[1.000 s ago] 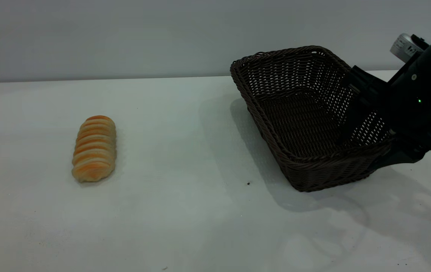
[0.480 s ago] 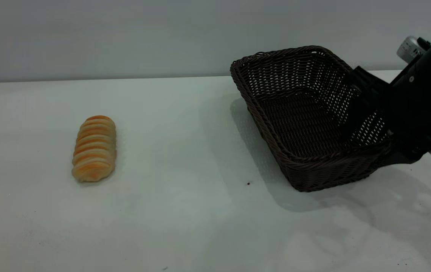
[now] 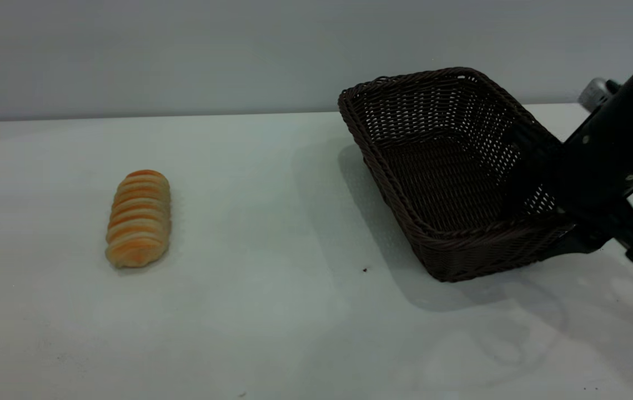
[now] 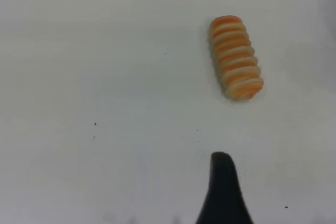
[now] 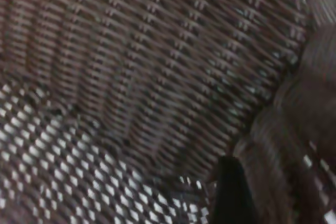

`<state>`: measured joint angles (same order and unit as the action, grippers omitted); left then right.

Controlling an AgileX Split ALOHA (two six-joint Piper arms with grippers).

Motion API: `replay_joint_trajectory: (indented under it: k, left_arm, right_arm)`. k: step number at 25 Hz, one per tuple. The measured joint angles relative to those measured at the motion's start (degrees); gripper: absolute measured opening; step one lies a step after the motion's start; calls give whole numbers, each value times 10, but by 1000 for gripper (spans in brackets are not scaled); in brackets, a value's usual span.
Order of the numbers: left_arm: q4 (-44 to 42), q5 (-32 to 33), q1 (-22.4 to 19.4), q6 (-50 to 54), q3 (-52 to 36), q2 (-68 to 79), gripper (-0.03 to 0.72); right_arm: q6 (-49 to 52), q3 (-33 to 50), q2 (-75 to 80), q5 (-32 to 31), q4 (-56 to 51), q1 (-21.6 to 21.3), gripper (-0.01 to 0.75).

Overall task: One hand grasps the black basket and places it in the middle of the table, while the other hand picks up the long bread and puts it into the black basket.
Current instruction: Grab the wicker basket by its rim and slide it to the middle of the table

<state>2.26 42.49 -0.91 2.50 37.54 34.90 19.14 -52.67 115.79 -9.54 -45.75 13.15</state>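
At the front, the table (image 3: pixel 272 333) is pale grey-white and carries a few small dark specks. A little further back, on the left side, the long bread (image 3: pixel 139 218) lies flat on the table, alone, with its length running from near to far. It is well apart from the black basket (image 3: pixel 450 183), which stands on the right side of the table.

The right gripper (image 3: pixel 558 208) is at the right wall of the basket, close to its near corner. One finger reaches inside the basket and the other part is outside the wall, so the rim sits between them; I cannot tell if they already press on the wicker. In the right wrist view the woven wall (image 5: pixel 157 77) fills almost everything, and one dark fingertip (image 5: pixel 231 192) is seen against it.

In the left wrist view, one dark fingertip (image 4: pixel 223 187) of the left gripper hangs above bare table, and the bread (image 4: pixel 236 57) lies ahead of it, not touched. Whether this gripper is spread or closed, I cannot tell.
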Motion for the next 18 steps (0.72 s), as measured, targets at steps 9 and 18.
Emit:
replay_joint_trajectory:
  k: [9,18]
  left_arm:
    - [0,3,0,0,0,0,568]
    - [0,3,0,0,0,0,568]
  right_arm:
    - [13,-38,54,6,-5,0,242]
    - [-5,-51,33,-8,89,0,225]
